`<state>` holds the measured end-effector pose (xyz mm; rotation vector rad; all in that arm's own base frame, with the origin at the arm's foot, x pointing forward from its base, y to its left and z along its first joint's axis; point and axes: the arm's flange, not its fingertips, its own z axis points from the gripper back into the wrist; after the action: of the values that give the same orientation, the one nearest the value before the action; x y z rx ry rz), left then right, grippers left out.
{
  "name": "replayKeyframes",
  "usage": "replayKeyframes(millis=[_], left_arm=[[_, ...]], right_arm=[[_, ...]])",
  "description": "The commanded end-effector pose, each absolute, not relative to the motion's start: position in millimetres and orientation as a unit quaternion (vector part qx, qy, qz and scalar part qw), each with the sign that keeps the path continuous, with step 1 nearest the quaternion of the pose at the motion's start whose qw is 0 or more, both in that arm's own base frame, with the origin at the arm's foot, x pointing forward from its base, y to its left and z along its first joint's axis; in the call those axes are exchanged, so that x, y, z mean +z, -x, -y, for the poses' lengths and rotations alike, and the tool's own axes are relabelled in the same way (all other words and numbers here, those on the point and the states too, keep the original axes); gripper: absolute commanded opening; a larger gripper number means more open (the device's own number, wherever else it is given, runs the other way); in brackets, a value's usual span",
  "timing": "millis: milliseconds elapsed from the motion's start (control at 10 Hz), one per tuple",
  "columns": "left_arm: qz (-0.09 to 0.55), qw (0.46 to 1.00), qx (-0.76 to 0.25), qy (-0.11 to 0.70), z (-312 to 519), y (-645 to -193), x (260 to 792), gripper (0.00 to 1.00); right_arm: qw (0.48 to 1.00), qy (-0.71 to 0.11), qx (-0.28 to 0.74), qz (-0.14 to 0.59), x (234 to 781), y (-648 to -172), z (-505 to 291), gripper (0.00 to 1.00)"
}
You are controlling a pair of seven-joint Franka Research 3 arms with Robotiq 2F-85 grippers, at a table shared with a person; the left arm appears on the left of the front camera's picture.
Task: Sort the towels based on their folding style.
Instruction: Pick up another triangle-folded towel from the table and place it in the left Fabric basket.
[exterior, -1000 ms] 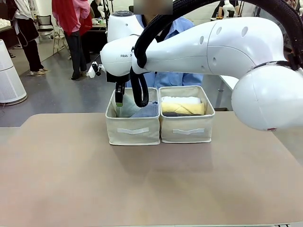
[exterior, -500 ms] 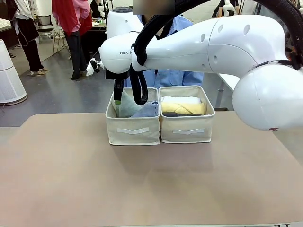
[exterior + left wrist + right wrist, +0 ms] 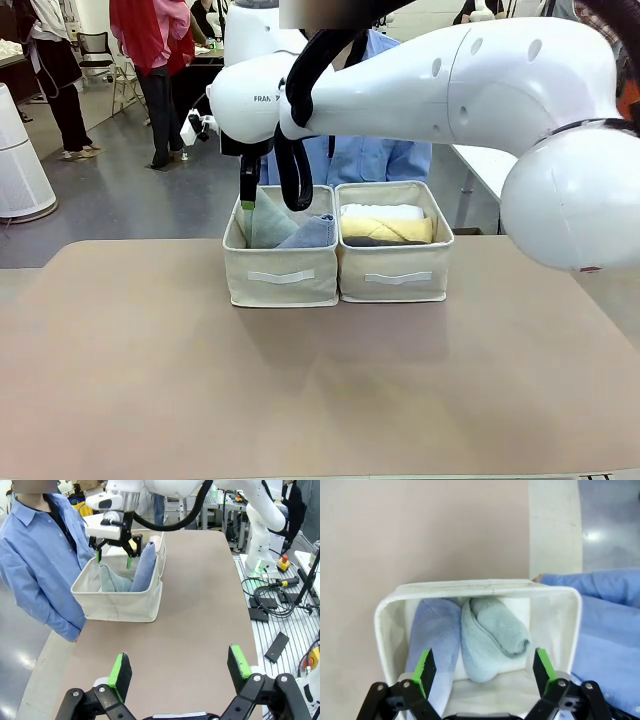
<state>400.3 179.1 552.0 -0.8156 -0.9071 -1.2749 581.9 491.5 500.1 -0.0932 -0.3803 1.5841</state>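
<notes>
Two cone-folded towels stand in the left beige bin (image 3: 282, 272): a grey-green one (image 3: 262, 222) and a lavender-blue one (image 3: 310, 234). My right gripper (image 3: 250, 203) hangs open just above that bin with nothing between its fingers. The right wrist view looks down past that gripper (image 3: 484, 667) at the lavender-blue towel (image 3: 435, 630) and the grey-green towel (image 3: 492, 635) side by side. The right bin (image 3: 394, 272) holds rolled towels: white (image 3: 382, 212), yellow (image 3: 386, 229) and dark grey (image 3: 372, 241). My left gripper (image 3: 179, 667) is open over bare table, well away from the bins.
A person in a blue shirt (image 3: 378, 160) stands right behind the bins, with a sleeve (image 3: 610, 630) close to the left bin's far wall. The tan table (image 3: 300, 380) is bare in front of the bins. My right arm (image 3: 450, 90) spans the space above both bins.
My right gripper has risen a little above the left bin. The towels and bins have not moved.
</notes>
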Motion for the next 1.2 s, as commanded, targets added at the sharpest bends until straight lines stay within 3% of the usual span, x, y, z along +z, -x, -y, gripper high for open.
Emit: replayKeyframes(millis=[0, 600, 900, 1100], left_arm=[[0.399, 0.632, -0.56, 0.356, -179.1, -399.3, 553.3, 1.0], [0.399, 0.632, -0.56, 0.356, -179.1, -399.3, 553.3, 1.0], [0.399, 0.632, -0.56, 0.356, -179.1, -399.3, 553.3, 1.0], [0.399, 0.632, -0.56, 0.356, -179.1, -399.3, 553.3, 1.0]], right_arm=[[0.687, 0.074, 0.7, 0.18, 531.4, -552.0, -451.7, 1.0], [0.755, 0.098, 0.62, 0.189, 553.9, -456.6, -272.7, 1.0], [0.78, 0.078, 0.577, 0.229, 555.4, -442.9, -221.6, 1.0], [0.789, 0.092, 0.572, 0.203, 566.5, -451.0, -224.3, 1.0]])
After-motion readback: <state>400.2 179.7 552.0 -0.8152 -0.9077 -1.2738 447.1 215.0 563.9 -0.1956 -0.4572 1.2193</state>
